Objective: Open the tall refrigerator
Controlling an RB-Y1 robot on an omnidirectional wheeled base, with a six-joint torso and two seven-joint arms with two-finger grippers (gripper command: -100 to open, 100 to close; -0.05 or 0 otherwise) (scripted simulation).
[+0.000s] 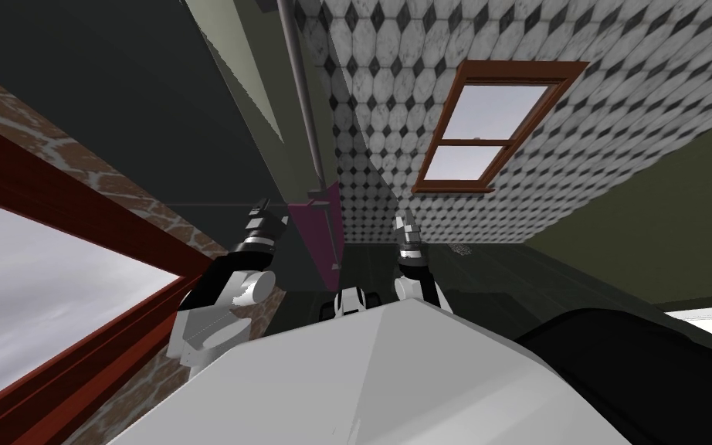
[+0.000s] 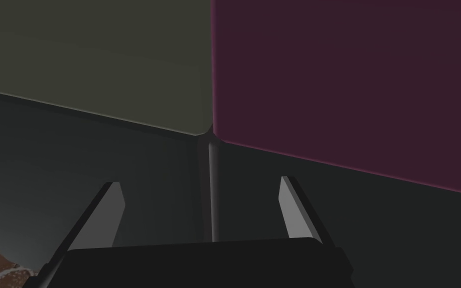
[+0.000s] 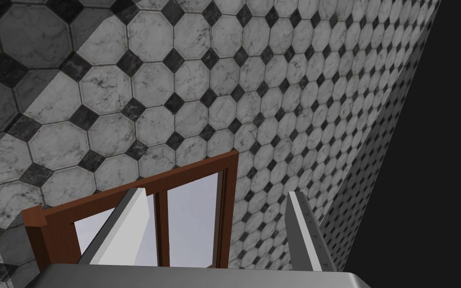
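Left gripper (image 2: 200, 182) is hovering, fingers spread, at the tall dark refrigerator (image 1: 154, 123) standing right in front of it, blades straddling a thin grey vertical seam in its body, and not pinching anything. Magenta panel (image 2: 349, 75) is sitting just beyond the seam. Right gripper (image 3: 218, 194) is hanging nearby to the right, fingers also spread, holding nothing.

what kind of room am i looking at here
Likely a kitchen: a tall dark refrigerator with a long bar handle, a black-and-white tiled wall and a wood-framed window.
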